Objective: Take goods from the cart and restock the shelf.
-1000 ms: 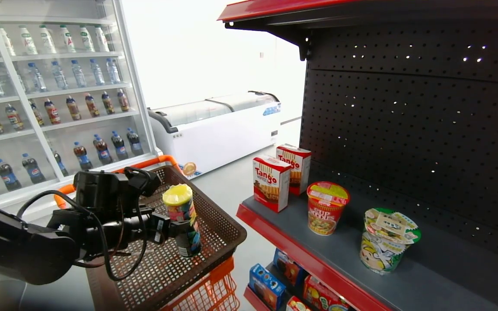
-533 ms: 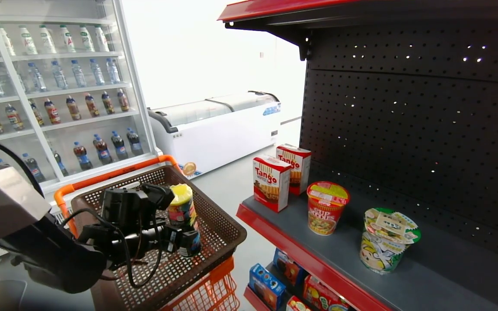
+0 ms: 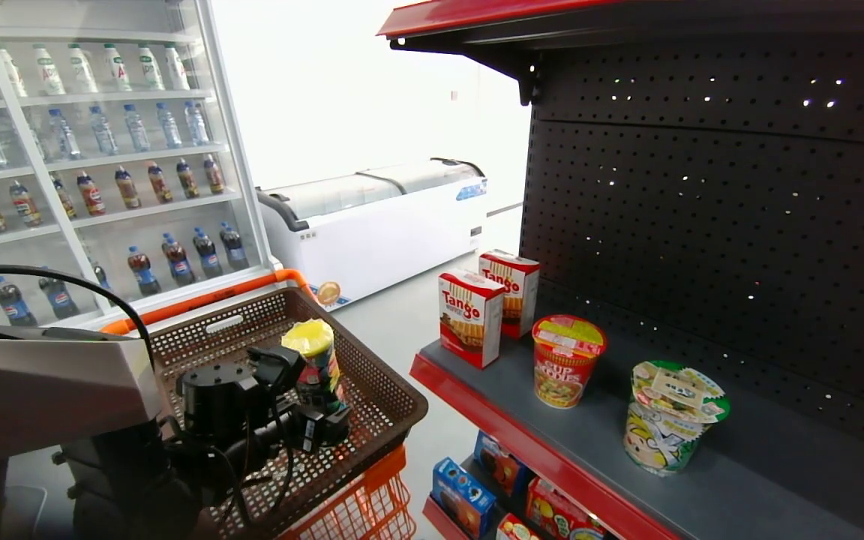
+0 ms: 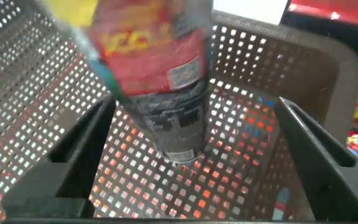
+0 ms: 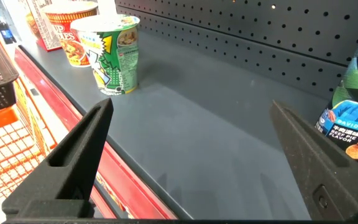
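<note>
Left claw [image 3: 326,428] dropped lower around yellow-lidded can [image 3: 316,361] in cart basket [image 3: 383,379] (wide open, not gripping); closing off-centre could topple it

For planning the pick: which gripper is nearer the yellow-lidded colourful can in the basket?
Left gripper: its fingers flank the can; the right gripper hangs over the grey shelf.

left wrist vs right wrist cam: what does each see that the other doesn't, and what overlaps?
Left wrist, not right: the yellow-lidded canister between the fingers of the open left pincer, with a gap on each side. Right wrist, not left: the open right pincer over the grey shelf deck, a green noodle cup, a red noodle cup beyond it, and a blue snack bag. Both: the brown cart basket.
</note>
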`<state>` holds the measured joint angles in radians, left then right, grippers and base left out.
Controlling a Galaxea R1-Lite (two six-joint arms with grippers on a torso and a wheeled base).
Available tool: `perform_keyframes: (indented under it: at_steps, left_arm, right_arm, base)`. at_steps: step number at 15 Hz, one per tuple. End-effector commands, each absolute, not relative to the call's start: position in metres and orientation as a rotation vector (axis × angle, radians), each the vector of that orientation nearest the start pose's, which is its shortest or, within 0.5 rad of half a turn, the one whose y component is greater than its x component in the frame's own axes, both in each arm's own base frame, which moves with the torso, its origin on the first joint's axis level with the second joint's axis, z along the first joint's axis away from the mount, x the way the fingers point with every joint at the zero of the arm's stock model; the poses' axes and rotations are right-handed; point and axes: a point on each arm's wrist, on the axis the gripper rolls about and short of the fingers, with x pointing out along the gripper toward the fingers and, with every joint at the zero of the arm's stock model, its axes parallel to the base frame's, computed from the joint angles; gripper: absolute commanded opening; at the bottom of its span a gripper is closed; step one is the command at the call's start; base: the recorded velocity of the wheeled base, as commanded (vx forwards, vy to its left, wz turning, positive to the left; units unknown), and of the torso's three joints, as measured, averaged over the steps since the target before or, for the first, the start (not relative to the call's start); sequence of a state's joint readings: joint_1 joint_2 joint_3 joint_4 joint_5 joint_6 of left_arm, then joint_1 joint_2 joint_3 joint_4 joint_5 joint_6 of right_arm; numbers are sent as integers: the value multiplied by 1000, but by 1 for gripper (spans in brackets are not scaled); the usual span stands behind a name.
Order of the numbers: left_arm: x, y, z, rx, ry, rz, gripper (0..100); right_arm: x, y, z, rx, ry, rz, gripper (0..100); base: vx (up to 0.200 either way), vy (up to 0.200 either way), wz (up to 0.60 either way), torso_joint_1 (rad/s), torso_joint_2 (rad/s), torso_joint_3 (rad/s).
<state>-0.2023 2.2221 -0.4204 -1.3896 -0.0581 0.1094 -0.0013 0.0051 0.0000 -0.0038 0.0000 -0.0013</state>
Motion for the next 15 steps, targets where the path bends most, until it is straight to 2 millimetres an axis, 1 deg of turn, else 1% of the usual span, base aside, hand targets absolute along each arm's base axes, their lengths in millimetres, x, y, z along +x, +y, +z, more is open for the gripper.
perform_keyframes:
  at_steps: [1,3,4,6,12,15]
  left_arm:
    - [304,-61,-3,138,436,-269,100]
    - [309,-57,-9,136,432,-255,100]
    - [315,-56,-12,134,423,-249,100]
    - [322,-54,-14,131,410,-236,100]
    - [344,-57,-13,133,356,-233,100]
    - [346,-58,-14,148,349,-237,100]
  right_arm:
    - [-22,0,76,-2,2,-2,100]
    - [-22,0,76,-2,2,-2,100]
    - [-22,0,76,-2,2,-2,100]
    - [-22,0,76,-2,2,-2,100]
    - [-22,0,76,-2,2,-2,100]
    - [-22,0,76,-2,2,-2,100]
  base:
    - [0,0,0,0,0,0]
    - [0,0,0,0,0,0]
    - [0,0,0,0,0,0]
    - [0,0,0,0,0,0]
    - [0,0,0,0,0,0]
    - [0,0,0,0,0,0]
